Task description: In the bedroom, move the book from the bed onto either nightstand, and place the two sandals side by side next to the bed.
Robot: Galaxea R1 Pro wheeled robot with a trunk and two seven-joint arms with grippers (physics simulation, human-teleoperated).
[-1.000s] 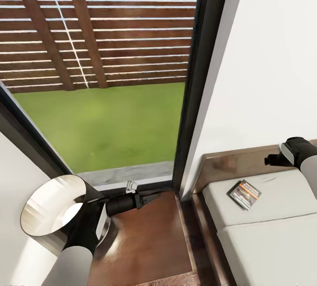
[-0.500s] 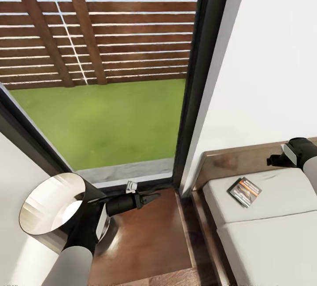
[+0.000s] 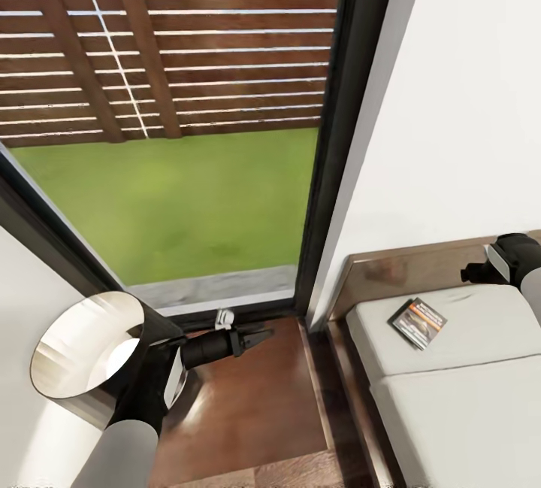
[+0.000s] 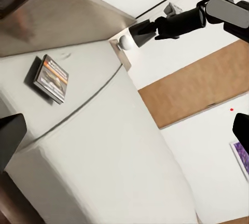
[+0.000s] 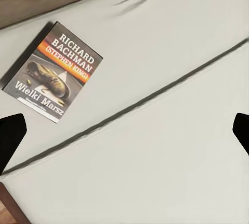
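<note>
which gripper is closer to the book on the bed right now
Right. The right gripper hangs over the mattress just beyond the book; the left gripper is across the nightstand.

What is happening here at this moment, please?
A two-armed robot stands by the bed, facing a tall window. The book lies flat on the mattress near the headboard, and nothing holds it. The right gripper hangs open above the mattress with the book in its wrist view, so it seems about to reach for it. The left gripper is over the dark nightstand, beside a lamp.
</note>
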